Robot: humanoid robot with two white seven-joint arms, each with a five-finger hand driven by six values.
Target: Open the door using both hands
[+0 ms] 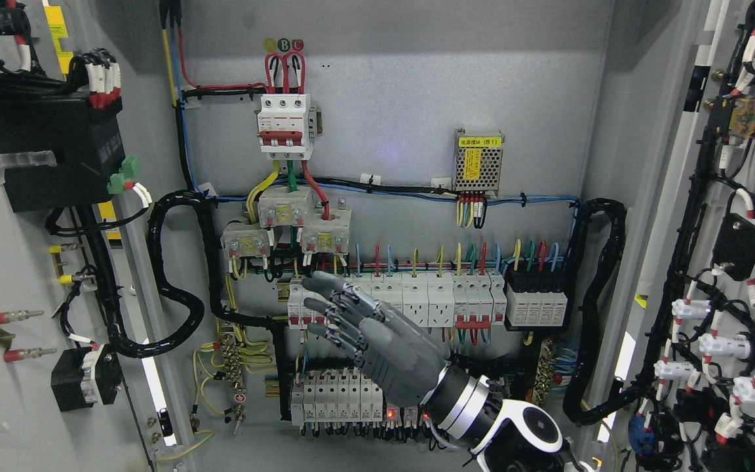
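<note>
The right robot hand [367, 341], grey with jointed fingers and a white-and-black wrist, came in from the lower right edge and reached up and left into the open grey metal cabinet. Its fingers [335, 308] were stretched out and slightly spread, gripping nothing; their tips lay over the left end of the upper row of white circuit breakers [417, 298], though whether they touched it could not be told. Just below the palm sat the lower row of white breakers [335, 393], with small red lights beside the wrist.

The task's thing, the pair of grey cabinet doors, stood swung fully open. The left door [17, 262], well to the left of the robot hand, carried a black box [50, 154] and black cable bundles on its inner face. The right door [738, 229], well to the right, carried white-capped fittings and black wiring.

Right of the fingers, at the end of the upper row, sat a black terminal block [538, 298]. Further back and above the fingertips were three clear-covered grey blocks [286, 226], then a white three-pole breaker with red levers [284, 124] high up. Above and right of the robot hand hung a perforated metal power supply with a yellow label [479, 160] on the grey back panel [404, 85].
</note>
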